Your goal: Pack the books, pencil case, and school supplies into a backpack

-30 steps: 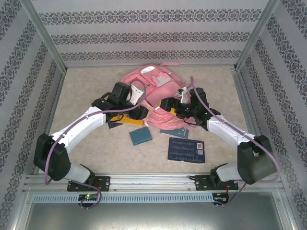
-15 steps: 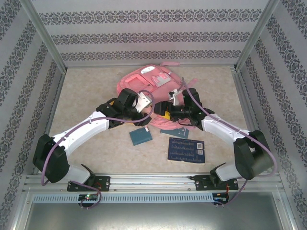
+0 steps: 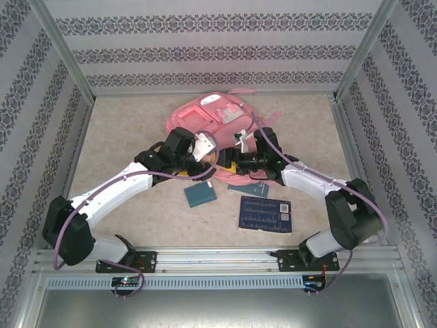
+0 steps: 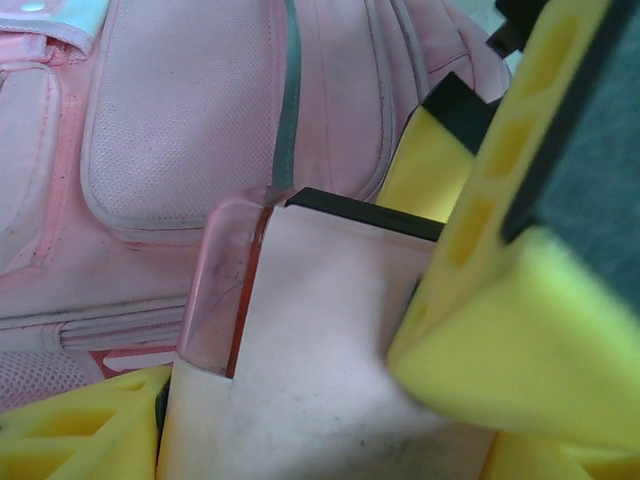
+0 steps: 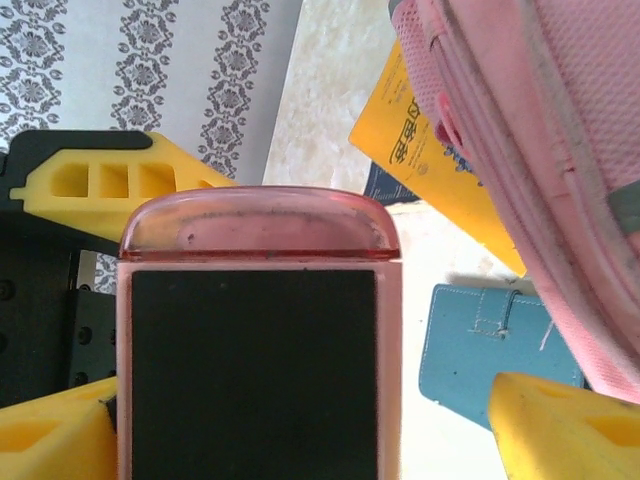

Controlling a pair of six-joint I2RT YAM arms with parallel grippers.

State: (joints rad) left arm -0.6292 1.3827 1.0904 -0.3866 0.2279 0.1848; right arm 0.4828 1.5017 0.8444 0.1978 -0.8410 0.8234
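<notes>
A small pink box [image 4: 320, 330] with a clear pink cap sits in my left gripper [image 4: 320, 440], which is shut on it. My right gripper [image 5: 310, 425] stands open around the same box [image 5: 260, 370]: its left finger is against the box and its right finger [image 5: 570, 420] is clear of it. The two grippers, left [image 3: 207, 152] and right [image 3: 230, 158], meet over the near edge of the pink backpack [image 3: 205, 116]. A yellow book [image 5: 420, 150] pokes out from under the backpack [image 5: 560, 120]. Pale mint things [image 3: 229, 115] lie on the backpack; whether one is the pencil case I cannot tell.
A teal book [image 3: 200, 195] lies on the table in front of the grippers, also seen as the teal book [image 5: 480, 340] below my right hand. A navy book with white print [image 3: 265, 214] lies nearer the right base. Patterned walls enclose the table.
Both arms have swung inward and now meet over the backpack's near edge. The left gripper carried the pink box to the right; the right gripper came around it and its jaws have narrowed a little.
</notes>
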